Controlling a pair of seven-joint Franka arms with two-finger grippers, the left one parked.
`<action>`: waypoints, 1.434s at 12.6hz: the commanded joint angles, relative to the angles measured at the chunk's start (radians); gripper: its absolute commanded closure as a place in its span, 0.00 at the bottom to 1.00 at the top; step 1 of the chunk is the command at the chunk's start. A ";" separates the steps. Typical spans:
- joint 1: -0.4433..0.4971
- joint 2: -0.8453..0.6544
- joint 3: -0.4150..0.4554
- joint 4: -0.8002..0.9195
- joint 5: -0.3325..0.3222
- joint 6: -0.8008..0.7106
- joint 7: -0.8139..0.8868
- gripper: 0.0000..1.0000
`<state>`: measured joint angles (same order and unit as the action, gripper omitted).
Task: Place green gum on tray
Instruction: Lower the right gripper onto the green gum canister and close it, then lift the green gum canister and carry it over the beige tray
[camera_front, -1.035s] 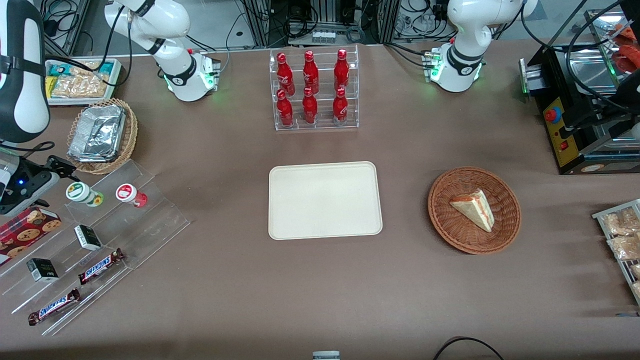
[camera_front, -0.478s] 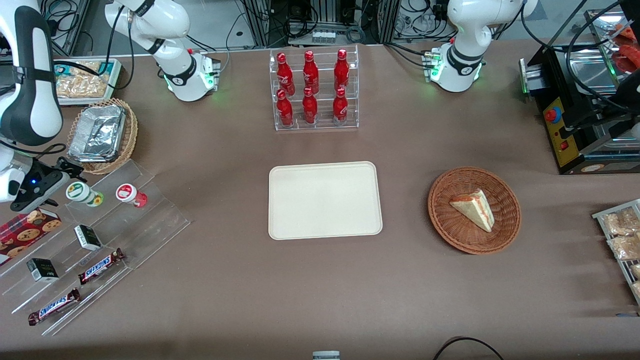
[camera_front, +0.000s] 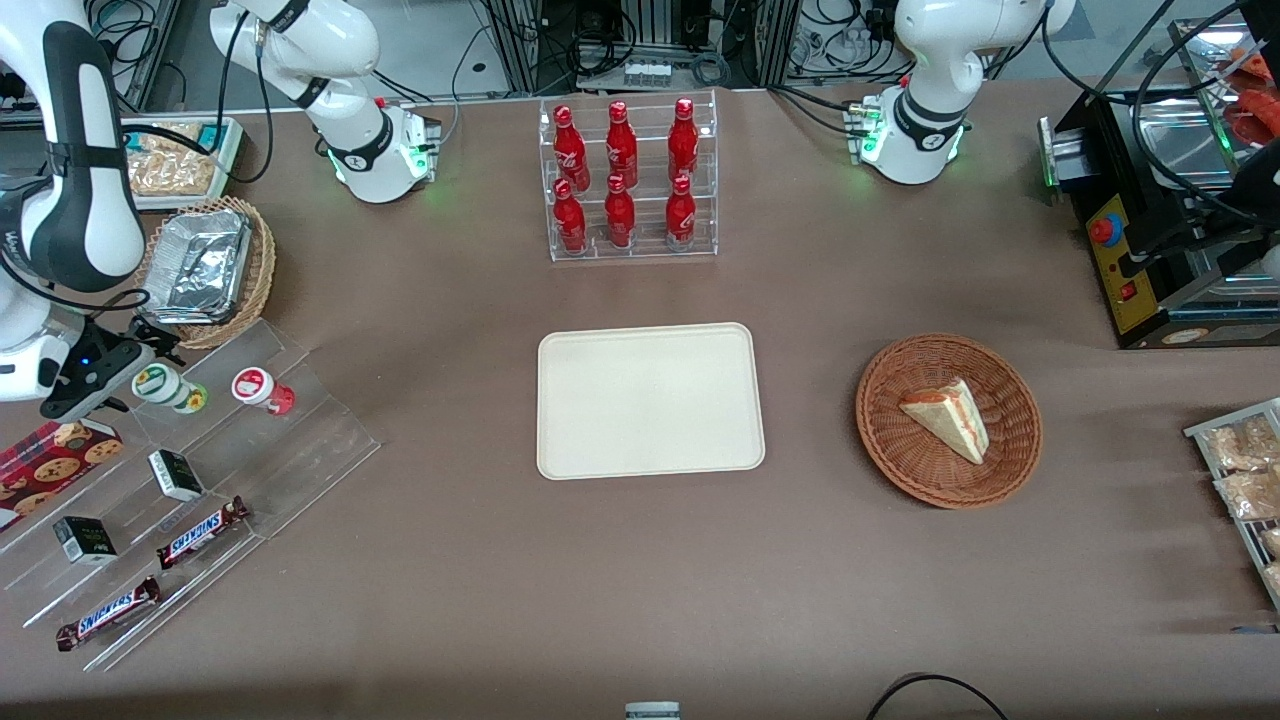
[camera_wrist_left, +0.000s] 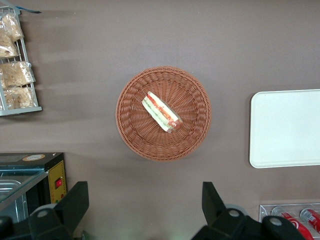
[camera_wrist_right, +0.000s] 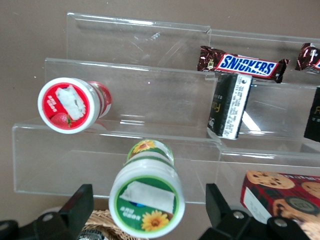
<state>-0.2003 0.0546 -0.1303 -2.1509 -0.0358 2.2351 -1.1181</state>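
Closing in on the gum

Your open, empty claw (camera_wrist_right: 145, 212) has been sliding in, now straddling the small white green-labelled gum bottle (camera_wrist_right: 146, 199); the cream tray (camera_front: 650, 400) is waiting bare.

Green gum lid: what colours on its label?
Green gum lid: white rim, green label with white patch and yellow flower; clearest in right wrist view. Gripper open around it.

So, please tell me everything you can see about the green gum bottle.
The green gum is a small white cylinder, seemingly plastic, with a round white lid carrying a green label, a white patch and a yellow flower. Green and yellow print wraps its body. It stands closed on the clear acrylic stepped stand, toward the working arm's end of the table, beside the red gum bottle. The gripper hangs above it with jaws open on either side, not touching. The tray is well apart from it.
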 joint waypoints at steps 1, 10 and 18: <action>-0.016 -0.022 0.008 -0.044 0.020 0.046 -0.017 0.31; 0.016 -0.033 0.023 0.098 0.027 -0.135 0.007 1.00; 0.312 0.024 0.021 0.295 0.030 -0.356 0.472 1.00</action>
<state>0.0558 0.0552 -0.0997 -1.9007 -0.0223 1.9259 -0.7363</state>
